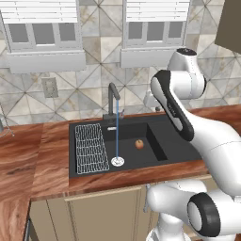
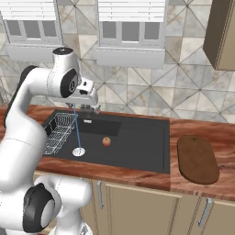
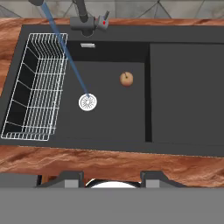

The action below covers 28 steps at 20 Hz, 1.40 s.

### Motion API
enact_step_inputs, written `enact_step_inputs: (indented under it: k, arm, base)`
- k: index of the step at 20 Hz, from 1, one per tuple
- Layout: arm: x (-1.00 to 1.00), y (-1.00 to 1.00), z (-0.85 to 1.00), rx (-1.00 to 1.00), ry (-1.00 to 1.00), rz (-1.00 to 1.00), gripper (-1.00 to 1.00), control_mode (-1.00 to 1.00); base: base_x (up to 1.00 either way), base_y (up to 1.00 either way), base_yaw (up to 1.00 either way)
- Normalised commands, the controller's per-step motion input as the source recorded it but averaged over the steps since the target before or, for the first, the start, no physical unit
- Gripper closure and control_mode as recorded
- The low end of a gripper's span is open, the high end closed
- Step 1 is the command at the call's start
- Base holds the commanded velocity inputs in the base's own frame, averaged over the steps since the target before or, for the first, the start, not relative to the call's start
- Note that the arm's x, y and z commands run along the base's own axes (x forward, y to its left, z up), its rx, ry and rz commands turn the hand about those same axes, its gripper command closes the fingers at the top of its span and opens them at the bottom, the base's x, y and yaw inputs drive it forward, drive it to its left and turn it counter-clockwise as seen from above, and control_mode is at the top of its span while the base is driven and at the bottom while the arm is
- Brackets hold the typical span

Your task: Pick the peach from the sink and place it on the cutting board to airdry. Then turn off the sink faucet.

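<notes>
The peach (image 1: pixel 139 144) (image 2: pixel 106 141) (image 3: pixel 126 78), small and orange-red, lies on the floor of the black sink (image 1: pixel 132 155) (image 2: pixel 137 147) (image 3: pixel 113 118), right of the white drain disc (image 3: pixel 88 102). A thin stream of water (image 1: pixel 116 136) runs from the dark sink faucet (image 1: pixel 113 101) (image 3: pixel 83 19) onto that disc. My gripper (image 2: pixel 93 109) (image 3: pixel 112 178) hangs high above the sink near the faucet, open, with nothing between its fingers. The reddish-brown cutting board (image 2: pixel 197 159) lies on the counter right of the sink.
A white wire rack (image 1: pixel 90 148) (image 2: pixel 58 131) (image 3: pixel 37 87) fills the sink's left part, and a flat black drainer (image 3: pixel 186 92) its right. Wood countertop (image 1: pixel 28 155) surrounds the sink. A wall cabinet (image 2: pixel 222 36) hangs at the upper right.
</notes>
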Motion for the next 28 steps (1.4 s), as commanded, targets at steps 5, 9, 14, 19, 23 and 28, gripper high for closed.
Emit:
enact_step_inputs:
  k: [5,9,14,19,23,28]
  arm:
    - [-0.11,0.00,0.00,0.00,0.00,0.00,-1.00,-1.00]
    - [-0.16,0.00,-0.05,0.00,0.00,-0.03,-1.00,-1.00]
    - [0.03,0.06,-0.08,-0.02,0.00,-0.13,-1.00,-1.00]
    - [0.02,0.30,-0.03,-0.03,0.00,-0.09,-1.00,-1.00]
    - [0.01,0.14,-0.09,0.00,0.02,-0.07,-1.00,-1.00]
    - [0.20,0.17,-0.19,0.00,0.07,-0.06,-1.00,-1.00]
  base:
    - [0.00,0.00,0.00]
    - [0.00,0.00,0.00]
    - [0.00,0.00,0.00]
    - [0.00,0.00,0.00]
    - [0.00,0.00,0.00]
    - [0.00,0.00,0.00]
